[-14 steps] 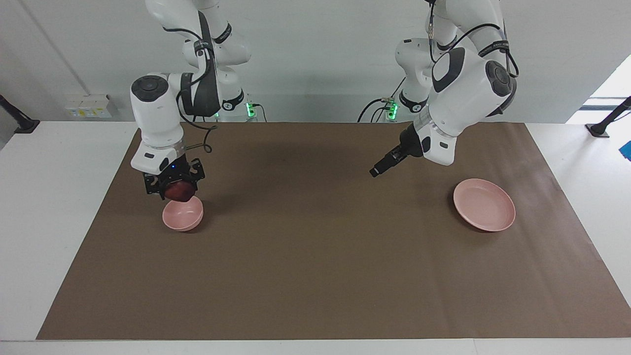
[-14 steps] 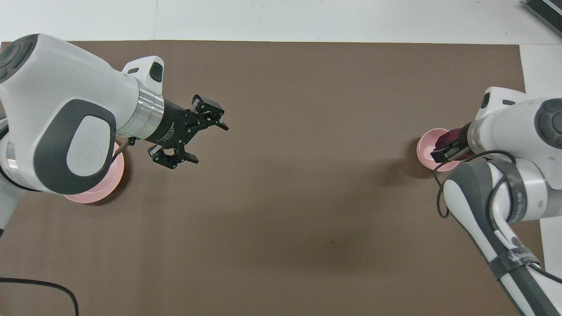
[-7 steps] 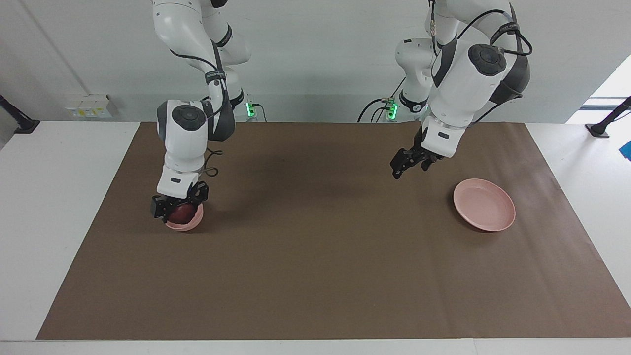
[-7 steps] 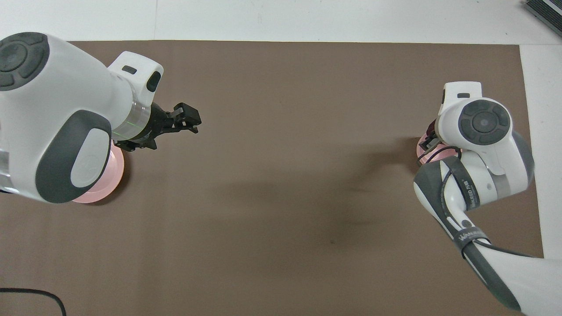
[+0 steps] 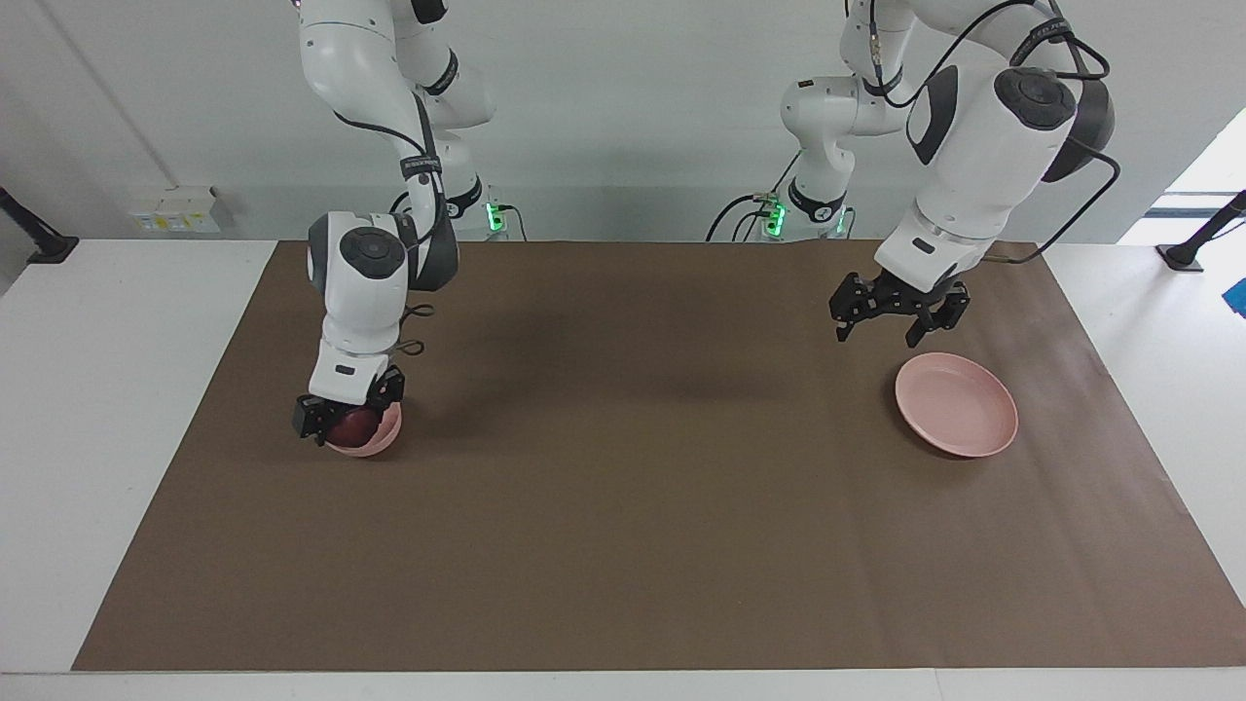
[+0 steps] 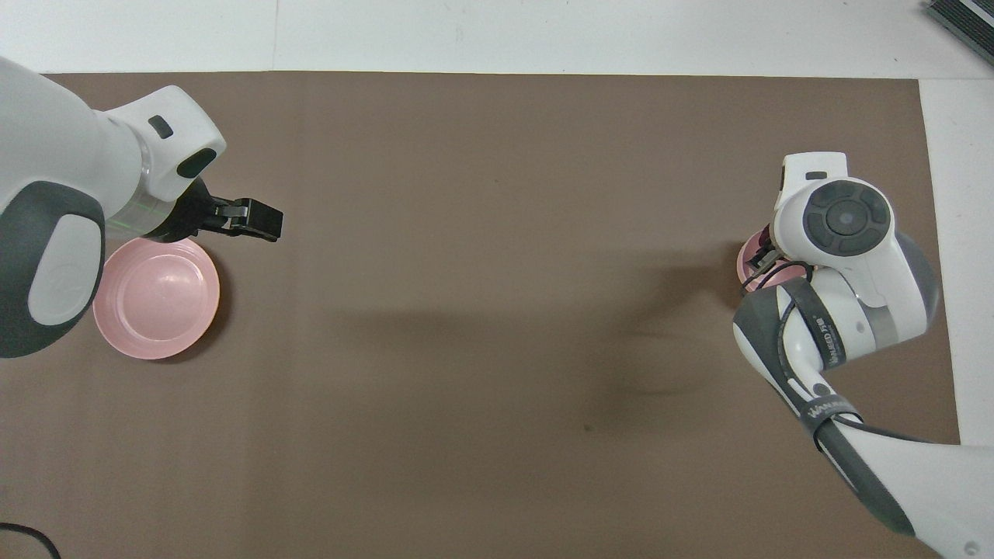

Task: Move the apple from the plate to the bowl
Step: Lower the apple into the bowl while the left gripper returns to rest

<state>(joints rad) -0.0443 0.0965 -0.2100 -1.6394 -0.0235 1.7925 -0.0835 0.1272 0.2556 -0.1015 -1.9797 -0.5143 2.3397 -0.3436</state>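
My right gripper (image 5: 343,421) clenches the apple (image 5: 358,424) just above the bowl (image 5: 378,444); left gripper (image 5: 897,312), jaws released, hangs high beside the plate (image 5: 959,407)

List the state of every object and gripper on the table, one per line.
apple: just above the bowl, between the right gripper's fingers.
bowl: upright on the brown mat, at the right arm's end, still empty, just under the apple.
plate: empty, flat on the mat at the left arm's end.
right gripper: lowered to just above the bowl, around the apple.
left gripper: open, empty, raised beside the plate.
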